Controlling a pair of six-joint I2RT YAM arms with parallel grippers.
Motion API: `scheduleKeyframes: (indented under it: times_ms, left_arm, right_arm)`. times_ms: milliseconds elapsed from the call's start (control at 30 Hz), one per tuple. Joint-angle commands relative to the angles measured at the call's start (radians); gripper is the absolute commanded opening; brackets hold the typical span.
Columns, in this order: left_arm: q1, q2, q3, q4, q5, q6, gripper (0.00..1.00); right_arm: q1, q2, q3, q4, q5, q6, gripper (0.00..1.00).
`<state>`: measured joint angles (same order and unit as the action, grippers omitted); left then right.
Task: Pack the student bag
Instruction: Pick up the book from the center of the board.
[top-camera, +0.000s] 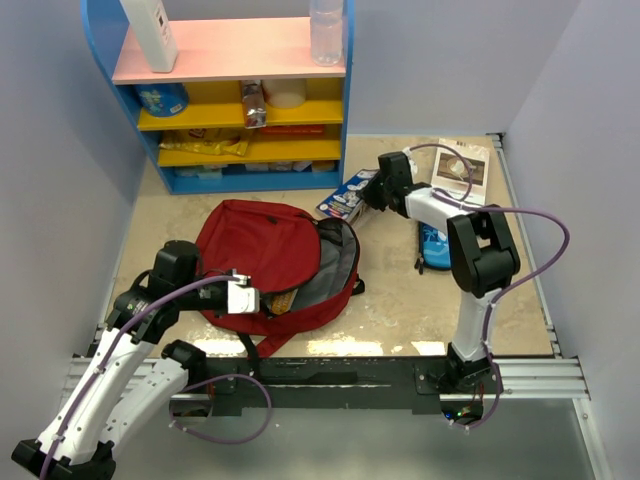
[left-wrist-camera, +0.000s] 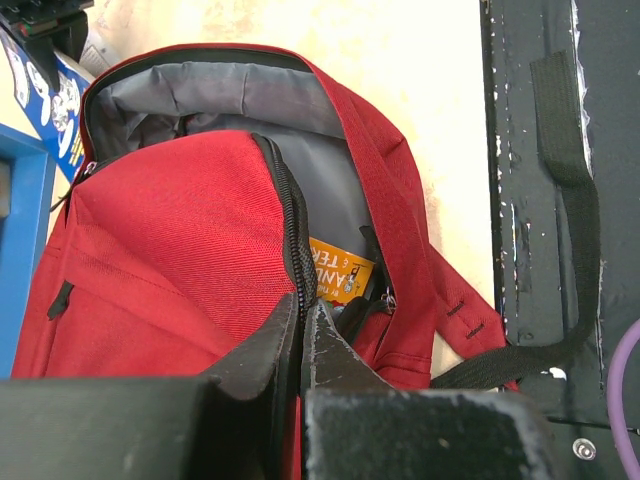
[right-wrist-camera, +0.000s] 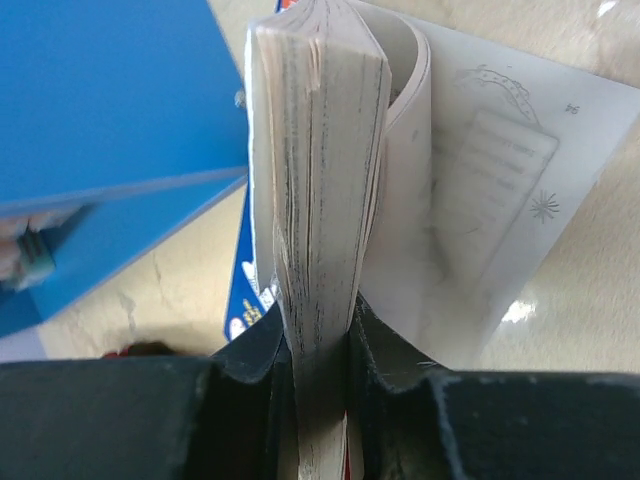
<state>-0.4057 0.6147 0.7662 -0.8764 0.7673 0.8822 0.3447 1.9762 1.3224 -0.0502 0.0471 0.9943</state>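
Note:
The dark red student bag (top-camera: 262, 250) lies on the table with its main compartment unzipped and its grey lining showing (left-wrist-camera: 250, 100). An orange book (left-wrist-camera: 340, 276) sits inside the opening. My left gripper (top-camera: 262, 298) is shut on the bag's zipper edge (left-wrist-camera: 296, 240), with its jaws pinched together in the left wrist view (left-wrist-camera: 305, 305). My right gripper (top-camera: 368, 193) is shut on a blue-covered book (top-camera: 345, 196) just beyond the bag's open top. In the right wrist view (right-wrist-camera: 318, 315) it clamps the book's page block (right-wrist-camera: 320, 150), and one page curls away to the right.
A blue pencil case (top-camera: 433, 247) lies under the right arm. A booklet (top-camera: 463, 165) lies at the back right. A blue shelf unit (top-camera: 235, 90) with bottles and boxes stands at the back left. A bag strap (left-wrist-camera: 565, 150) drapes over the black front rail.

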Motion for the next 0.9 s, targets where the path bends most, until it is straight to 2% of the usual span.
scheduleKeyframes:
  times_ms: [0,400,700,867]
  left_arm:
    - [0.005,-0.004,0.007,0.025,0.049,-0.008,0.00]
    - [0.007,-0.003,0.007,0.106,0.026,-0.103,0.00]
    - [0.008,-0.001,0.008,0.231,-0.055,-0.247,0.00]
    - [0.008,0.006,-0.005,0.303,-0.091,-0.347,0.00]
  right_arm:
    - [0.019,-0.125,0.014,-0.034,-0.017,-0.058,0.10]
    - [-0.003,-0.456,0.032,-0.115,0.002,-0.164,0.08]
    - [-0.006,-0.691,0.061,-0.321,-0.001,-0.244,0.09]
    - [-0.004,-0.856,-0.018,-0.454,-0.030,-0.217,0.08]
